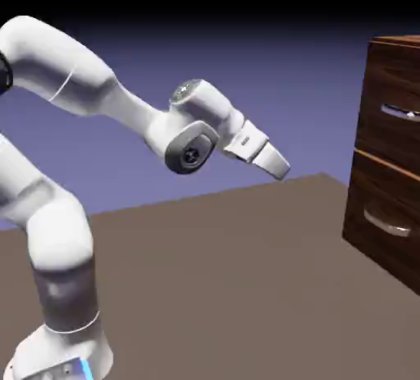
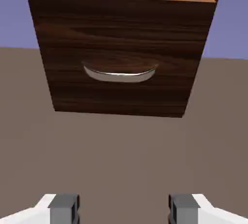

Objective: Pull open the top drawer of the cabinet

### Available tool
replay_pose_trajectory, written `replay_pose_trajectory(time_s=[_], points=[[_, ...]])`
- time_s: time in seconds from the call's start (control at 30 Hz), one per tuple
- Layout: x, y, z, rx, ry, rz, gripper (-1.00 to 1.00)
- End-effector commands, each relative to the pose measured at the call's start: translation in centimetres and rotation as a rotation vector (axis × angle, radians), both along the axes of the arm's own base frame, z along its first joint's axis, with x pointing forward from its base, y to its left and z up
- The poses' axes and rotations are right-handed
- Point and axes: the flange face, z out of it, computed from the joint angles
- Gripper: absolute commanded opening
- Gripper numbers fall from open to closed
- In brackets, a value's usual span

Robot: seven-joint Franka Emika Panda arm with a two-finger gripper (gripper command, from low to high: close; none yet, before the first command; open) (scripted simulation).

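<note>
Looking from the side, you see your tool (image 1: pixel 279 165) spread open and empty over the tabletop (image 1: pixel 230 288), well short of the cabinet (image 1: pixel 390 165), whose top drawer (image 1: pixel 394 103) sits shut at three o'clock.

The arm (image 1: pixel 57 231) was glossy white, built of thick rounded segments with smooth bulging joints. A grey band ringed the lower upright link above the flared white base, where a small bright blue strip glowed near the bottom. The wrist carried a round grey cap with a dark centre on its side and a paler disc on top. The gripper (image 1: pixel 277 165) was a white tapered block; in the hand view its two fingertips (image 2: pixel 64 208) were small grey squares set in white housings.
</note>
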Motion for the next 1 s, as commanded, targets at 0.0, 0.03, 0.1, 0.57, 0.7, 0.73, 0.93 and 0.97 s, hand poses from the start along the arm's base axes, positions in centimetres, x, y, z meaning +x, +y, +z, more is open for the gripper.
replay_pose_trajectory(time_s=[0.0,0.03,0.1,0.57,0.7,0.73,0.93,0.97], points=[[0.2,0.5,1.0,-0.051,-0.02,0.064,0.0],[0.4,0.9,2.0,-0.103,-0.04,0.126,0.0],[0.7,1.7,4.0,-0.209,-0.082,0.245,0.0],[2.2,3.4,14.8,-1.038,-0.371,0.875,0.0],[3.1,2.8,16.7,-1.298,-0.425,0.994,0.0],[3.4,2.6,17.0,-1.364,-0.435,1.02,0.0],[5.6,1.2,18.3,-1.769,-0.457,1.154,0.0],[6.1,1.0,18.4,-1.837,-0.453,1.173,0.0]])
